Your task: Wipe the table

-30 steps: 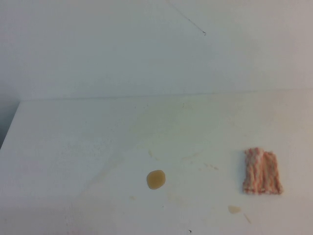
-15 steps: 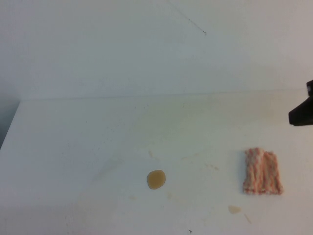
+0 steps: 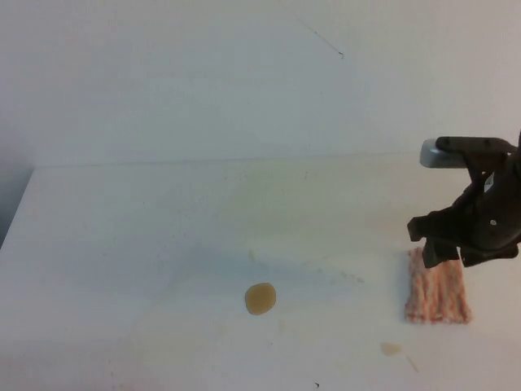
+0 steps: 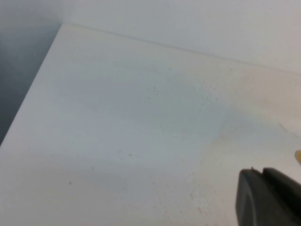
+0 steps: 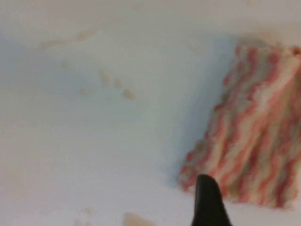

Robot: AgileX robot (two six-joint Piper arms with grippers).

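A folded pink-and-cream striped cloth lies flat on the white table at the right. My right gripper hangs open just over the cloth's far end, with nothing between its fingers. In the right wrist view one dark fingertip shows at the near corner of the cloth. A tan round stain sits near the table's middle front. My left gripper is shut and empty above bare table; it is outside the high view.
A smaller pale stain lies in front of the cloth, and it shows in the right wrist view as a stain. Faint specks dot the surface left of the cloth. The table's left edge drops into shadow.
My right arm has come in from the right edge of the high view and now hangs over the cloth's far end. The cloth and stains have not moved.
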